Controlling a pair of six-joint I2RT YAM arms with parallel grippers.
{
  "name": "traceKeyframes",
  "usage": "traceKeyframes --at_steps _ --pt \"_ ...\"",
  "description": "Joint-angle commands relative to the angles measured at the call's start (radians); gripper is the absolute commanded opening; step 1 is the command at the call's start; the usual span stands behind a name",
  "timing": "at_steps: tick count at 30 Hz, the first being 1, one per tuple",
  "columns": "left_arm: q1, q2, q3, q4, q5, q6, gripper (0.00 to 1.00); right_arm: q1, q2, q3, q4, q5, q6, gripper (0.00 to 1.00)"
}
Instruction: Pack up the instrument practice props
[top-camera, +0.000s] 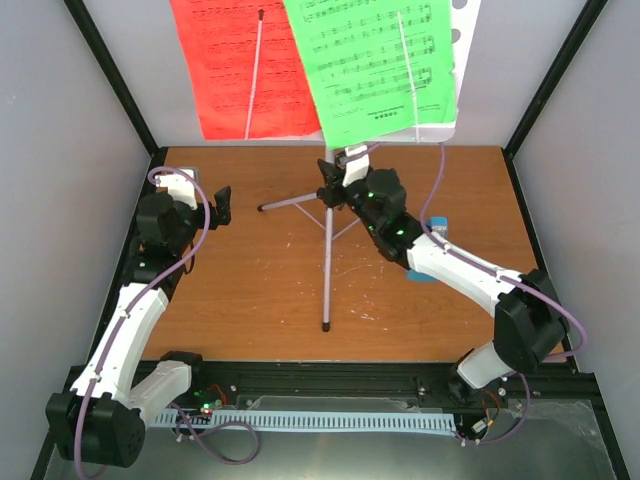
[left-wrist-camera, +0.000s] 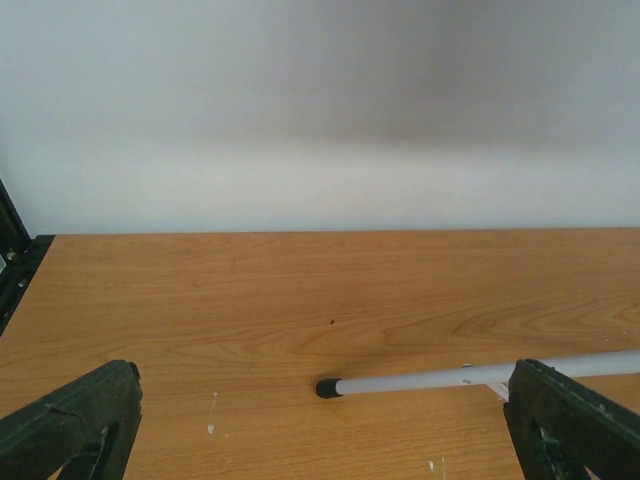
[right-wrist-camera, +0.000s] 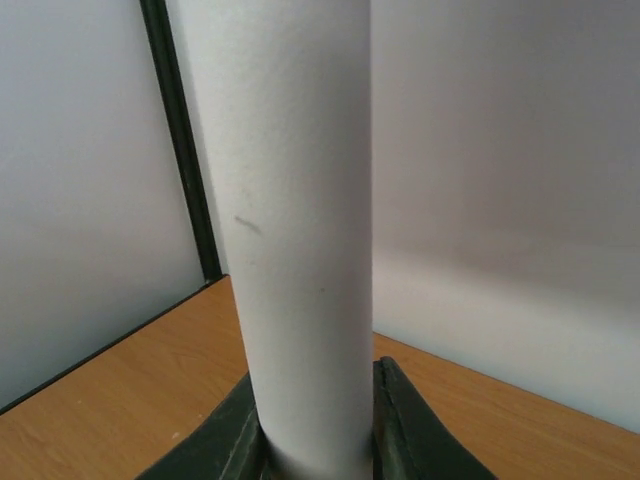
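Gripping music stand (right-wrist-camera: 300, 200) post in my right end effector (top-camera: 335, 185) | post upright between jaws, sheets (top-camera: 375, 65) overhead | hold square, avoid tilting | left end effector (left-wrist-camera: 320, 432) gaping, tripod leg (left-wrist-camera: 450, 378) just ahead

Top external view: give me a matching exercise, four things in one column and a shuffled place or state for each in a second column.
Things:
1. red sheet
2. green sheet
3. left pincer
4. right pincer

Places or states:
A. closed around the post of the music stand
B. on the left side of the stand's desk
C. open, holding nothing
D. on the right side of the desk, tilted

Pairs: 1-B, 2-D, 3-C, 4-A
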Motion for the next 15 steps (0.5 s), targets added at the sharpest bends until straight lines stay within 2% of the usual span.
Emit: traceKeyframes --at_steps 1,8,9,10,12,13,15 --pt "0.004 -0.005 0.011 0.01 0.002 0.006 0.99 0.144 0.05 0.067 -0.017 0.302 0.072 0.03" --pt "0.005 -0.004 0.01 0.009 -0.006 0.008 0.99 0.188 0.163 0.166 -0.058 0.36 0.154 0.03" --pt "0.005 -0.003 0.009 0.009 -0.009 0.009 0.99 0.188 0.164 0.165 -0.059 0.359 0.156 0.07" --pt "0.004 -0.003 0.008 0.009 -0.01 0.009 0.99 0.188 0.16 0.162 -0.058 0.351 0.155 0.17" --pt "0.005 -0.001 0.006 0.011 -0.015 0.01 1.0 0.188 0.142 0.148 -0.05 0.323 0.139 0.49" --pt "0.005 0.0 0.007 0.011 -0.017 0.011 0.99 0.186 0.13 0.137 -0.046 0.301 0.128 0.62" --pt "0.005 0.0 0.007 0.009 -0.024 0.011 1.0 0.186 0.102 0.11 -0.057 0.254 0.1 0.78"
